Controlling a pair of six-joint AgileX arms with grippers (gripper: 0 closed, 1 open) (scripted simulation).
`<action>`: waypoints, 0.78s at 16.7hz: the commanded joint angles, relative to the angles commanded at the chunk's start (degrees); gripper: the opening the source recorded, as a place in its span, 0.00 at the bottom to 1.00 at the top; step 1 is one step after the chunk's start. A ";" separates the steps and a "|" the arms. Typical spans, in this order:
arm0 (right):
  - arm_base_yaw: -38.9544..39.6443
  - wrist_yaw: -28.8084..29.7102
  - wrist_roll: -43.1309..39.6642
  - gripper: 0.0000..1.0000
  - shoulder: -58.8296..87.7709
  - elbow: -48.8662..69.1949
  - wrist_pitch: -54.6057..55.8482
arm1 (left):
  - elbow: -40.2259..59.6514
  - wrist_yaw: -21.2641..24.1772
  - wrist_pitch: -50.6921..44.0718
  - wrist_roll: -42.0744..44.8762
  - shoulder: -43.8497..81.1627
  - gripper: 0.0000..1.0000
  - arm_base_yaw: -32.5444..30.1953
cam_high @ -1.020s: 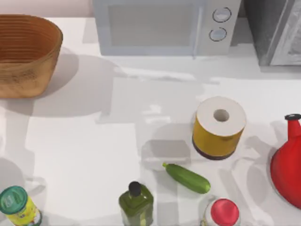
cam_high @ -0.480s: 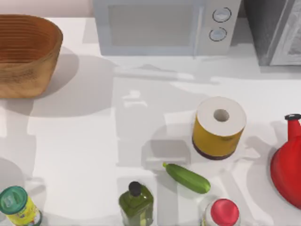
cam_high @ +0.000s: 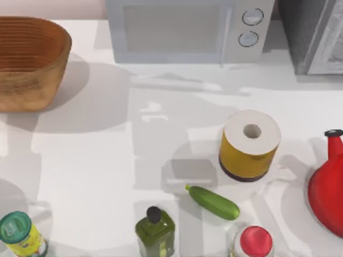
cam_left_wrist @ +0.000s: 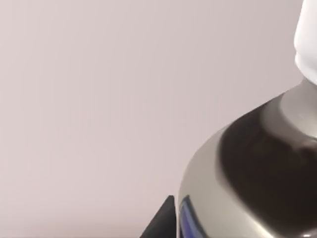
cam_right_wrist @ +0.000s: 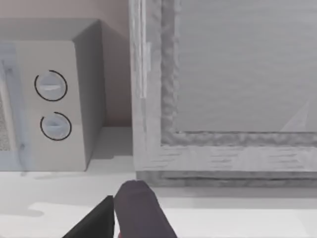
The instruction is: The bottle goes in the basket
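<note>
Shadows shift across the white table (cam_high: 80,160): left gripper (cam_left_wrist: 237,228) clamps the white-capped, dark-necked round bottle (cam_left_wrist: 257,168) aloft to clear the oval tan wicker basket (cam_high: 27,59); right gripper (cam_right_wrist: 131,213) grip state cannot be told.

Ribbed wicker basket (cam_high: 29,61), glossy bottle (cam_left_wrist: 257,173)

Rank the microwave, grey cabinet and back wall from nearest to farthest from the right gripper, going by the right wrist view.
1. Grey cabinet, straight ahead of the right gripper.
2. Microwave, beside the cabinet, slightly farther back.
3. Back wall, behind both.
</note>
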 joint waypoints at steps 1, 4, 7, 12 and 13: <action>0.00 0.00 0.00 1.00 0.00 0.00 0.00 | 0.00 0.00 0.00 0.00 0.00 0.45 0.00; 0.00 0.00 0.00 1.00 0.00 0.00 0.00 | 0.00 0.00 0.00 0.00 0.00 0.68 0.00; 0.00 0.00 0.00 1.00 0.00 0.00 0.00 | 0.00 0.00 0.00 0.00 0.00 0.90 0.00; 0.00 0.00 0.00 1.00 0.00 0.00 0.00 | 0.00 0.00 0.00 0.00 0.00 1.00 0.00; 0.00 0.00 0.00 1.00 0.00 0.00 0.00 | 0.00 0.00 0.00 0.00 0.00 1.00 0.00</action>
